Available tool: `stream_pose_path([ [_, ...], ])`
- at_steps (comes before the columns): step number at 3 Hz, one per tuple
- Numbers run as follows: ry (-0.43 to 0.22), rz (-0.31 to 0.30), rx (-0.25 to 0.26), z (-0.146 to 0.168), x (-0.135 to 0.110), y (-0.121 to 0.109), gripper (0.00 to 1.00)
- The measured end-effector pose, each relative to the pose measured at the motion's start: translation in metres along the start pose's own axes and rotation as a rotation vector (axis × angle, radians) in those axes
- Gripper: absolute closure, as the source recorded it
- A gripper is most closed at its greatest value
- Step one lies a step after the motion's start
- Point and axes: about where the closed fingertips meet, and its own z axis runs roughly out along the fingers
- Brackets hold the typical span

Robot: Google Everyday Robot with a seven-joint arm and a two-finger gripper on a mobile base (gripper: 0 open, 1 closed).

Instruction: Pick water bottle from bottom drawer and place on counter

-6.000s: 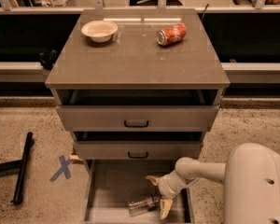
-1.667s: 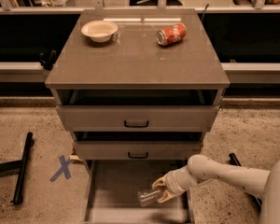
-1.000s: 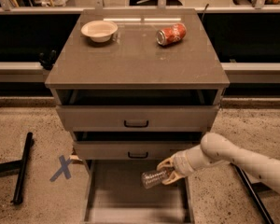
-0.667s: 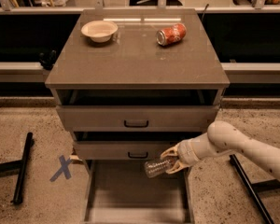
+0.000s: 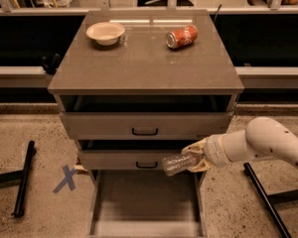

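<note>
My gripper [image 5: 194,157] is shut on the water bottle [image 5: 179,163], a small clear crinkled bottle held on its side in front of the middle drawer's face, well above the bottom drawer [image 5: 146,202]. The bottom drawer is pulled open and its flat floor is bare. The counter [image 5: 144,58] is the glossy grey-brown cabinet top above. My white arm [image 5: 258,145] reaches in from the right.
A cream bowl [image 5: 105,32] sits at the counter's back left and a red soda can [image 5: 182,36] lies at the back right. The two upper drawers [image 5: 145,127] are slightly open. Black bars [image 5: 24,177] lie on the floor at left and right, with a blue X [image 5: 65,178].
My gripper took hold of the water bottle in the bottom drawer and lifted it up and out, to the height of the middle drawer's front. The arm has risen with it.
</note>
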Motion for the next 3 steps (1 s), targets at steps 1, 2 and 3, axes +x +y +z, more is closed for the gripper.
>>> stream_pose_path([
  [1,-0.001,-0.003,0.010,-0.006,-0.002,-0.004,1.00],
  [2,-0.003,-0.012,0.043,-0.026,-0.006,-0.018,1.00],
  [3,0.010,-0.043,0.106,-0.077,-0.026,-0.049,1.00],
])
